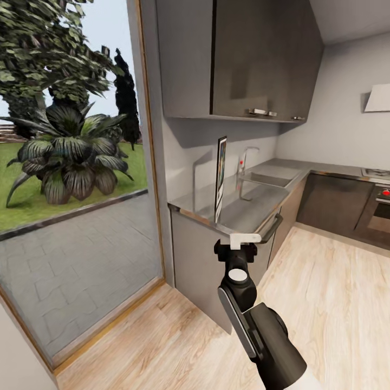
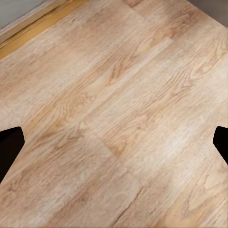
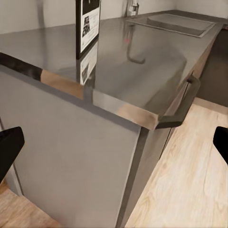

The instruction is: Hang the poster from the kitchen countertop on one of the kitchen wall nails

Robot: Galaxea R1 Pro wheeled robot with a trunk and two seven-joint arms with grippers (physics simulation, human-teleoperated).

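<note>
Poster (image 1: 220,179): stands upright and edge-on at centre frame in the head view, its base on the countertop (image 1: 254,208) near the slab's near corner; whether it leans on the wall behind cannot be told. Its lower corner, black-framed with a white border, shows at the top of the right wrist view (image 3: 88,26), mirrored in the glossy slab.

Step in hand, as judged: the approach. Nothing is gripped, and no nail can be made out on the grey wall.

Right gripper (image 1: 236,250): lower centre of the head view, held out short of the counter's front edge, jaws spread wide with only dark fingertips (image 3: 9,147) at the sides of its wrist view; empty.

Left gripper (image 2: 114,142): likewise spread wide, aimed at bare wood floor (image 2: 114,95).

Next move, as judged: close in, raise the right arm above slab height, and take the thin frame by its edge.

Surroundings: sink (image 1: 268,179) and faucet (image 1: 246,157) just beyond the poster; upper cabinets (image 1: 238,59) overhanging it, limiting lift height; drawer handle (image 1: 271,227) jutting toward the arm; glass door (image 1: 70,179) at left.
</note>
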